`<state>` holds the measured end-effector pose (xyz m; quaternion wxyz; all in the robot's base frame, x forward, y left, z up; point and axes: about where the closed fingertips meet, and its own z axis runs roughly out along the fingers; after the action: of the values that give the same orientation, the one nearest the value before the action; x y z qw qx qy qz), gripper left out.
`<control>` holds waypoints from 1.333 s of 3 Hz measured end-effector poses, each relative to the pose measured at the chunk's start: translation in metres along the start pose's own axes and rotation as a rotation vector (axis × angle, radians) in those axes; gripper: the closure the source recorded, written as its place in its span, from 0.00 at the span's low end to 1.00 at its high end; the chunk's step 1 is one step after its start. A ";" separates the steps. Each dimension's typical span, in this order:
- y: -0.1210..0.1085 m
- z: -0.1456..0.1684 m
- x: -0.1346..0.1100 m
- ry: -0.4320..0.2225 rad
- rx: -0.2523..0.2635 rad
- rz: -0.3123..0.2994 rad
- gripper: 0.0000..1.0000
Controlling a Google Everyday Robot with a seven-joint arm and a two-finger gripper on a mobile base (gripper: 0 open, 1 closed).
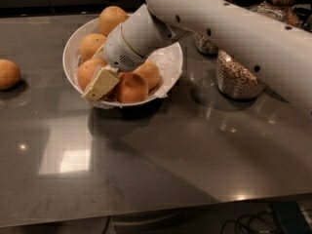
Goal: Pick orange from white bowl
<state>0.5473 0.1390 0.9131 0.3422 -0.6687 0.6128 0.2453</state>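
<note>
The white bowl (171, 69) stands at the back left of the dark table, lined with crinkled white paper and holding several oranges. The orange (130, 87), the deepest in colour, lies at the bowl's front. My gripper (101, 84) reaches down into the bowl from the upper right. Its cream-coloured tip sits at the front left rim, between the deep orange and a paler orange (87, 71). It touches or nearly touches both. Two more pale oranges (111, 18) lie at the back of the bowl. My white arm (219, 28) hides the bowl's middle.
One loose orange (9, 74) lies on the table at the far left. A glass jar of cereal (235, 77) stands right of the bowl, with more jars (204, 44) behind the arm. The table's front edge runs along the bottom.
</note>
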 end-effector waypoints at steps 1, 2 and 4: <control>0.000 -0.002 -0.001 -0.014 -0.006 -0.006 1.00; 0.000 -0.009 -0.004 -0.022 0.005 -0.018 1.00; 0.000 -0.030 -0.006 -0.022 0.053 -0.034 1.00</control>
<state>0.5433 0.1204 0.9370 0.3706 -0.6670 0.6037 0.2307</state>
